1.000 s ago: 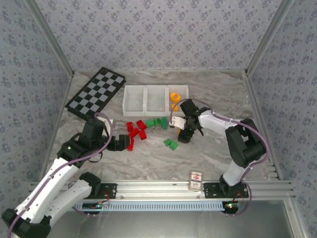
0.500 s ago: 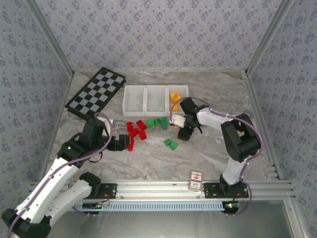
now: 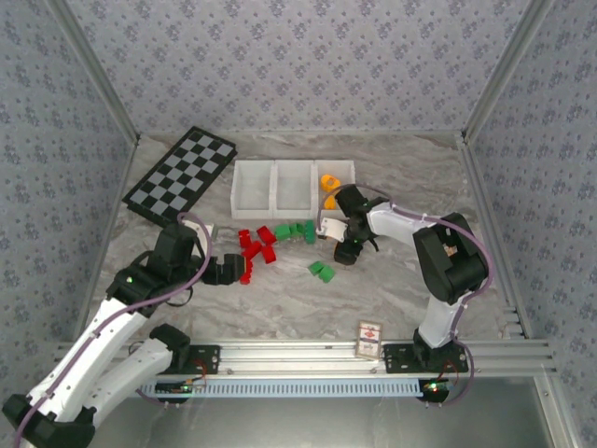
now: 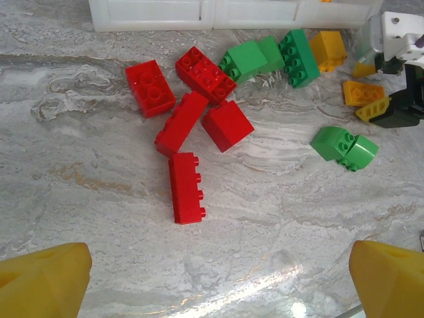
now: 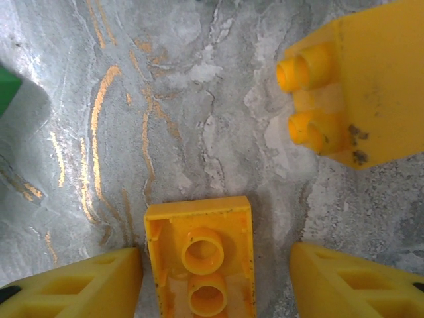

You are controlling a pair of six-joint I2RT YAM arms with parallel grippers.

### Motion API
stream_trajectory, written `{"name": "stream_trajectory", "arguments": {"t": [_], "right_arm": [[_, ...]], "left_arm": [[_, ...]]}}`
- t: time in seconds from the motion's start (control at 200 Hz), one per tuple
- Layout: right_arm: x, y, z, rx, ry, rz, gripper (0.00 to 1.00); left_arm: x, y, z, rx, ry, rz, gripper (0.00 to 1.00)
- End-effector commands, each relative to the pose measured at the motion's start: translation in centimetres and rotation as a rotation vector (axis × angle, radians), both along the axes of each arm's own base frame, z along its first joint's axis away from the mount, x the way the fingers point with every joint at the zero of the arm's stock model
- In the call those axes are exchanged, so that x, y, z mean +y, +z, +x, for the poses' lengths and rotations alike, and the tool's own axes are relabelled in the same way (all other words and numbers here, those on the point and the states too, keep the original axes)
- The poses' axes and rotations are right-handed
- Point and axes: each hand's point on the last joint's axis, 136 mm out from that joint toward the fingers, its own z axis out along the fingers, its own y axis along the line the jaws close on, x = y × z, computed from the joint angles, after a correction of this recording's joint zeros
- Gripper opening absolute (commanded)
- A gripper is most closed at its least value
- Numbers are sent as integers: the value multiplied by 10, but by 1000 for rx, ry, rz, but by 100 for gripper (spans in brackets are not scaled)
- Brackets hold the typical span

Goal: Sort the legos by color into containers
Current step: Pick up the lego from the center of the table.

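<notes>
— Where is the right claw (image 5: 215, 291), please?
— It is low over the marbled grey tabletop (image 5: 199, 99), just in front of the white plastic tray of three square bins (image 3: 254, 187). Its two yellow fingers (image 5: 73, 288) are apart, and a small orange plastic brick (image 5: 201, 258), lying with its hollow side up, is between them. One finger is almost at the brick. On the other side a strip of tabletop shows, so this claw is released, not clenched.
— Are other bricks near it?
— A second orange brick (image 5: 351, 86) lies just beyond. More orange bricks (image 3: 328, 184) lie in the right bin of the tray.
— And the left claw (image 4: 213, 281)?
— Also released, the fingertips wide apart with nothing between them. In front of it five red plastic bricks (image 4: 187, 187) lie close together. The green plastic bricks (image 4: 296, 58) lie in a row near the tray wall, and two more green bricks (image 4: 344, 147) lie apart, to the right.
</notes>
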Motion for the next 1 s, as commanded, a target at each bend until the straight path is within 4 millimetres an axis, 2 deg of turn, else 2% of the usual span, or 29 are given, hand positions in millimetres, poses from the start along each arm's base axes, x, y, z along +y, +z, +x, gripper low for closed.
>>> {"name": "stream_trajectory", "arguments": {"t": [0.0,0.165,0.35,0.425,0.645,0.85,0.945,0.96,0.994], "right_arm": [[-3,-10,5,-8,4,-44,56],[-3,-9,5,-12,7,-49,50],[0,1,7,-36,3,-26,44],[3,7,7,-39,0,-11,36],[8,24,13,-64,-41,36,34],[16,65,24,-137,-93,120,34],[19,91,33,-173,-134,176,34],[23,103,40,-199,-139,198,34],[26,115,46,-215,-155,222,34]], "left_arm": [[-1,4,0,-21,-3,-8,100],[-1,5,-1,-25,-5,-6,100],[-1,6,-1,-30,-5,-6,100],[-1,6,-2,-29,-5,-5,100],[-1,5,-2,-29,-6,-3,100],[0,5,-2,-29,-4,0,100],[0,5,-1,-31,-4,-1,100],[0,5,-1,-30,-4,0,100],[0,5,-1,-30,-3,0,100]]}}
